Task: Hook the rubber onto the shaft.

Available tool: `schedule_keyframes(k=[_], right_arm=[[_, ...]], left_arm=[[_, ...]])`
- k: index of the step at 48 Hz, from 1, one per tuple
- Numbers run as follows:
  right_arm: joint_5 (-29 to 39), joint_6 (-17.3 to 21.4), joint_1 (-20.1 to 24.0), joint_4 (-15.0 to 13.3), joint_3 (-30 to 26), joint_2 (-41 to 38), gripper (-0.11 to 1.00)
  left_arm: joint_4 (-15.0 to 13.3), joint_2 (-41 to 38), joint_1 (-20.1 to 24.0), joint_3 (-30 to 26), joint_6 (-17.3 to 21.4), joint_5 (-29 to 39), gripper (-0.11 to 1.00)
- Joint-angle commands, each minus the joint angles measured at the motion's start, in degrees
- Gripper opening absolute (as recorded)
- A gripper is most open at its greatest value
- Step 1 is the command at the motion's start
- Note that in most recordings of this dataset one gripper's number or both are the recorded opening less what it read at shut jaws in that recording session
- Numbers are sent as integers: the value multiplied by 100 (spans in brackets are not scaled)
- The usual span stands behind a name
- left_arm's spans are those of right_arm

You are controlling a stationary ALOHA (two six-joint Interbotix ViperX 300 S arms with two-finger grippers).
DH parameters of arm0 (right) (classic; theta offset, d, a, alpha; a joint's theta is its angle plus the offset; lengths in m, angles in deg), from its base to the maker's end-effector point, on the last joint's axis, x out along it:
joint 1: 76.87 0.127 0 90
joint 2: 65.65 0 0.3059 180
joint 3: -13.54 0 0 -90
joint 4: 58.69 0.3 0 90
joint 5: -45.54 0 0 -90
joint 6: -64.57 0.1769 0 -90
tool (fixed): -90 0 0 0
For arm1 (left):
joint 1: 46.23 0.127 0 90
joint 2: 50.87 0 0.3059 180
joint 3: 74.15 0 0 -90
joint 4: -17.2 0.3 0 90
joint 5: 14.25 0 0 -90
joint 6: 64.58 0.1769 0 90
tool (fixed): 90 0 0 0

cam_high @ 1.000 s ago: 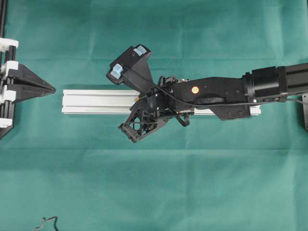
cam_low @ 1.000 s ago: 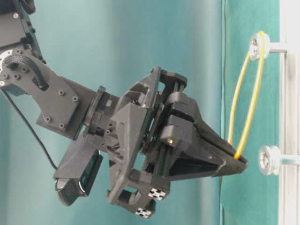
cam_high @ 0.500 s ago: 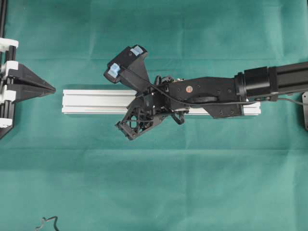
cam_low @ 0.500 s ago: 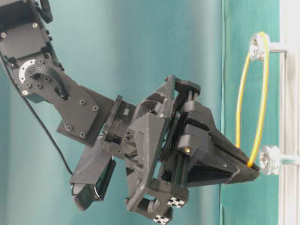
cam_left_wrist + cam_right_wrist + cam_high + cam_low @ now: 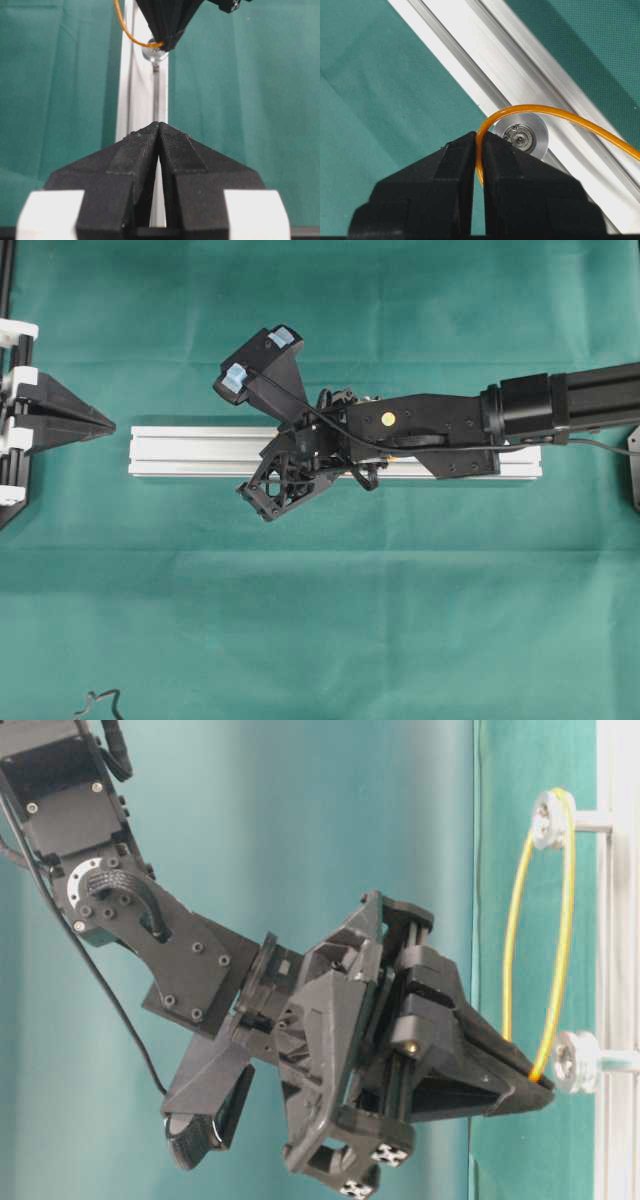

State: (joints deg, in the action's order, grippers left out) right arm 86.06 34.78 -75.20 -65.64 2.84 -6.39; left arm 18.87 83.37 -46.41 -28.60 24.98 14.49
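The rubber (image 5: 512, 935) is a thin orange loop, stretched. Its top is hooked over the upper shaft's silver pulley (image 5: 548, 817). My right gripper (image 5: 540, 1082) is shut on the loop's lower end, right beside the lower shaft's pulley (image 5: 575, 1062). In the right wrist view the rubber (image 5: 545, 108) arcs round the top of that pulley (image 5: 522, 136) and runs down between my right gripper's (image 5: 479, 136) closed jaws. The silver rail (image 5: 195, 450) lies across the green cloth. My left gripper (image 5: 105, 426) is shut and empty at the rail's left end, and its own view looks along the rail (image 5: 142, 90).
The right arm (image 5: 440, 425) stretches over the rail from the right edge. A black squiggle of cable (image 5: 95, 702) lies at the front left of the cloth. White and black frame parts (image 5: 15, 335) stand at the left edge.
My right gripper has shifted the rubber's lower end only a little, still beside the lower pulley. The left gripper has not moved.
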Motion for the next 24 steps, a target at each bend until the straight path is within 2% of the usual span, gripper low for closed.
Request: schedule_keyframes(k=[1,24], right_arm=[[-88,-9,-9,-18,-158,105,6],[-158,18,-9,-18,-176,53,6]], left_arm=[[18,-44,9,-167,9,-44,0],[9,-44,9,-167,9,-53,0]])
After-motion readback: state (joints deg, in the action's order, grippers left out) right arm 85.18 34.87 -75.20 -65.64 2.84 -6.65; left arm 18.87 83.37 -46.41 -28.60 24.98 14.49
